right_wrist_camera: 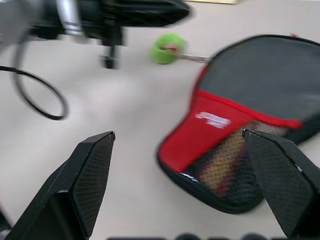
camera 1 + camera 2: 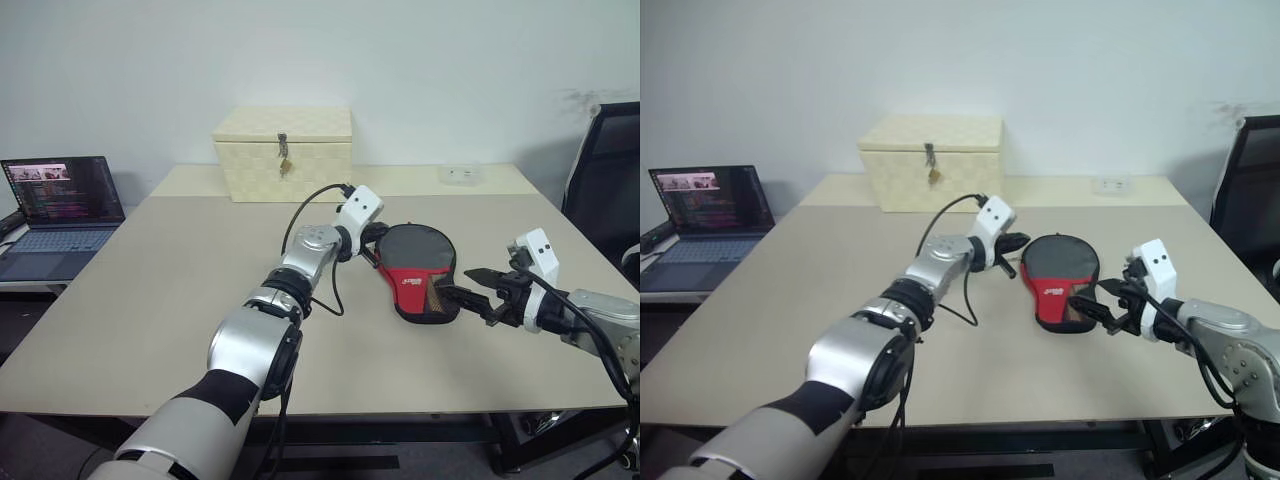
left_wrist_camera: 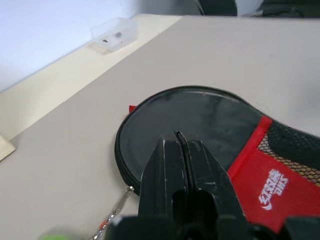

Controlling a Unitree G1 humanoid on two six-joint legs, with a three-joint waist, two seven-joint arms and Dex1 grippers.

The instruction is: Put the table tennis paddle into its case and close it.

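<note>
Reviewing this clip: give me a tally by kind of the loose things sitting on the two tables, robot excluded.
Paddle case, black and red, lying flat: 1
Cream woven box with a metal latch: 1
Laptop, open: 1
Small clear plastic box by the wall: 1
Total: 4
</note>
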